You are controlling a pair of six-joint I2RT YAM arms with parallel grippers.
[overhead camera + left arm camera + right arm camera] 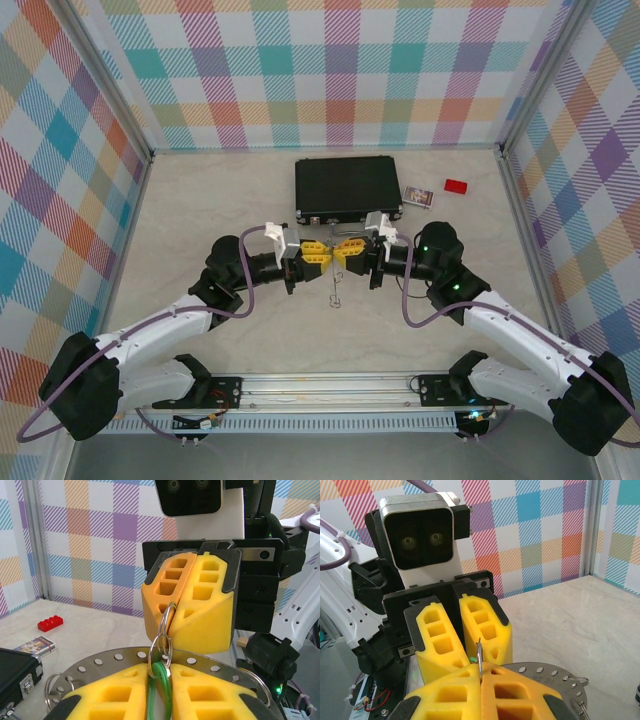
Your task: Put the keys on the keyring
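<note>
Both grippers meet tip to tip above the middle of the table. My left gripper (318,257) (160,685) is closing on a green key (161,687), whose green loop stands between the yellow fingers. A small split ring (161,652) on the key links into the keyring (169,617) (479,655), a thin metal ring. My right gripper (347,252) (480,672) is shut on that keyring edge-on. A speck of the green key (471,658) shows beside the ring in the right wrist view. A thin metal piece with a small loop (335,293) sits just below the fingertips in the top view.
A black case (347,187) (15,672) lies at the back of the table. To its right are a small printed box (417,195) (35,645) and a red block (456,185) (50,623). Plaid walls close in three sides.
</note>
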